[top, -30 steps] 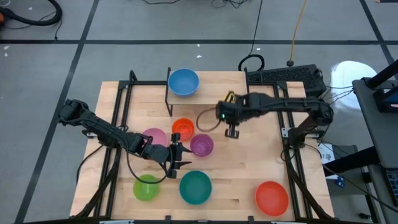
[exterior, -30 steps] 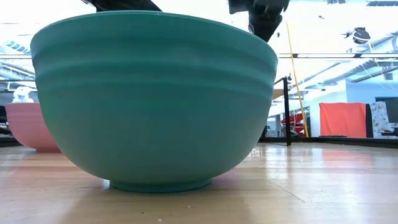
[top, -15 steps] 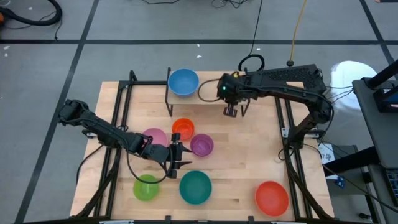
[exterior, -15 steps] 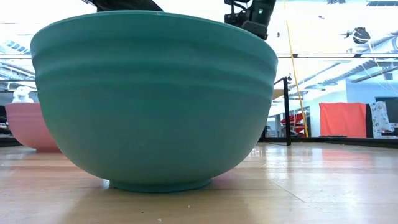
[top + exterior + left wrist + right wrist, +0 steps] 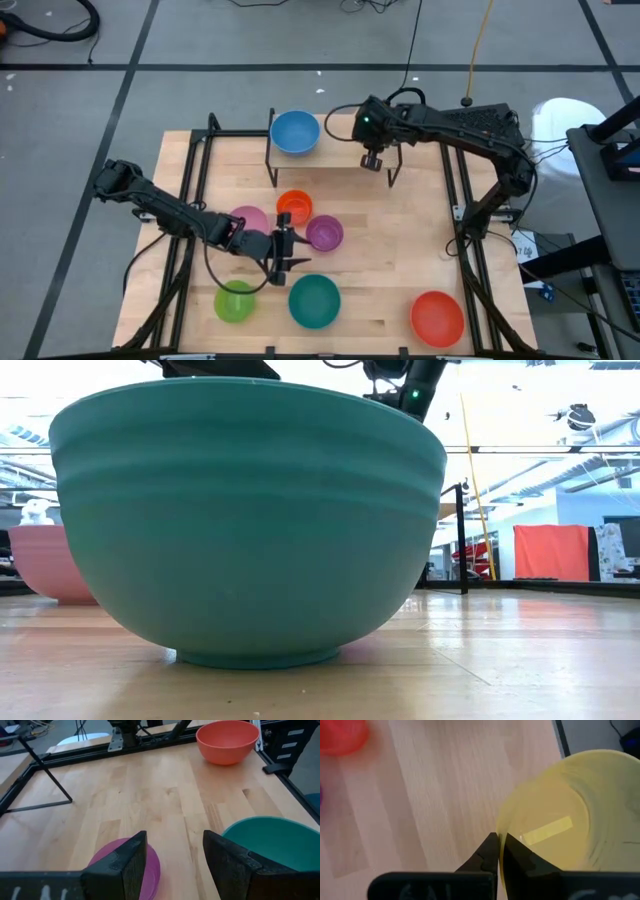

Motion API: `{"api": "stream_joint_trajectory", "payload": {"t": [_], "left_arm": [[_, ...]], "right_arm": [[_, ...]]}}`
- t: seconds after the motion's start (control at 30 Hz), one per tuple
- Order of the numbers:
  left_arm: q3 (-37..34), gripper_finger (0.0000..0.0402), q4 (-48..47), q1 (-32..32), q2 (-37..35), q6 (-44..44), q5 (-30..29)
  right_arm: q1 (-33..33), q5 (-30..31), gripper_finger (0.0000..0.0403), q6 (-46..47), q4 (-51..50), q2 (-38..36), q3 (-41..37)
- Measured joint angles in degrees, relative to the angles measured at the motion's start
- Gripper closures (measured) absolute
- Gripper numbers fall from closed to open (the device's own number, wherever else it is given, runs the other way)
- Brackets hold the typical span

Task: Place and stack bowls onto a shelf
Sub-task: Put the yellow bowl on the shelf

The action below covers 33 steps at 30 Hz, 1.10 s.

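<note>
The shelf stands at the table's far middle with a blue bowl on its left end. My right gripper hovers over the shelf's right part, shut on a yellow bowl that the arm hides in the high view. Orange, pink and purple bowls sit mid-table. Green, teal and red bowls sit near the front edge. My left gripper is open above the table between the pink, purple and teal bowls, holding nothing. My right gripper pinches the yellow bowl's rim between its two fingers, one on the outer wall and one inside. The fingers slant down from above. The bowl hangs tilted and lifted clear, its inside turned toward the wrist camera.
Black frame rails run along the table's left and right sides. The shelf's wire legs stand on the table. The teal bowl fills the low view, with the pink bowl behind it. Bare wood lies at the centre right.
My right gripper has carried the yellow bowl from beside the orange and purple bowls toward the table's far edge, ending over the shelf's right part, and has turned only slightly as it went. It has stayed shut. My left arm has kept still.
</note>
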Motion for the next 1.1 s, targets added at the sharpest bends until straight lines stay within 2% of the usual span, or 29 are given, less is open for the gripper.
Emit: {"api": "stream_joint_trajectory", "payload": {"t": [0.33,1.1], "left_arm": [[0.00,0.0202,0.31,0.20,0.00,-0.67,0.00],[0.00,0.0202,0.21,0.16,0.00,-0.58,0.01]], "right_arm": [[-0.09,-0.28,0.0403,-0.52,1.47,4.11,-0.07],[-0.39,-0.65,0.0402,-0.52,1.16,3.97,-1.63]]}}
